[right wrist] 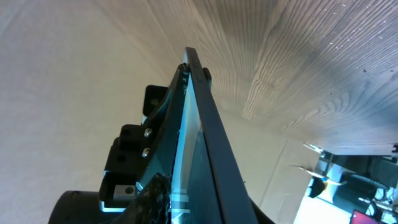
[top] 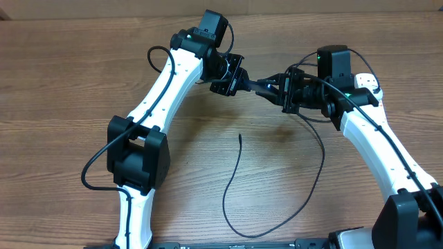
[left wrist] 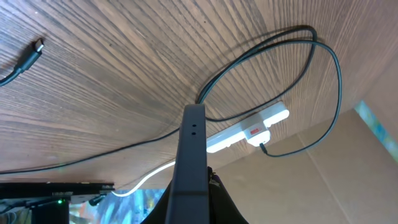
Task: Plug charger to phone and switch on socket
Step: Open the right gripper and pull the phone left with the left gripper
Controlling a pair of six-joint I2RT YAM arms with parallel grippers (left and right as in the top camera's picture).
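Two arms meet above the table point(top: 69, 69) in the overhead view, and the phone point(top: 259, 86) hangs edge-on between them, off the wood. Our left gripper point(top: 234, 77) is clamped tight on one end of it. Our right gripper point(top: 285, 91) sits at the other end, and we cannot tell whether its jaws grip or stand slack. The charger point(top: 232, 181) lies loose below them, its tip point(top: 240, 136) free on the wood and well apart from the phone. We cannot make out the socket from here.

From the left wrist, we see the phone point(left wrist: 191, 155) as a slim dark bar rising from the bottom of the frame, where our jaws close on it. Beyond it lies the socket point(left wrist: 277, 116), white with a red switch point(left wrist: 254, 132). The charger point(left wrist: 311, 37) loops round and runs up to it; it is plugged in. The tip point(left wrist: 36, 48) lies far off to one side.

From the right wrist, the phone point(right wrist: 202, 137) fills the middle, cyan glass on one face, with the left gripper behind it.

We judge the phone stiff, light, smooth and breakable, so it is best held across its flat faces, clear of the port end. The charger looks limp and light. We would take it just behind the tip, so the tip points true.
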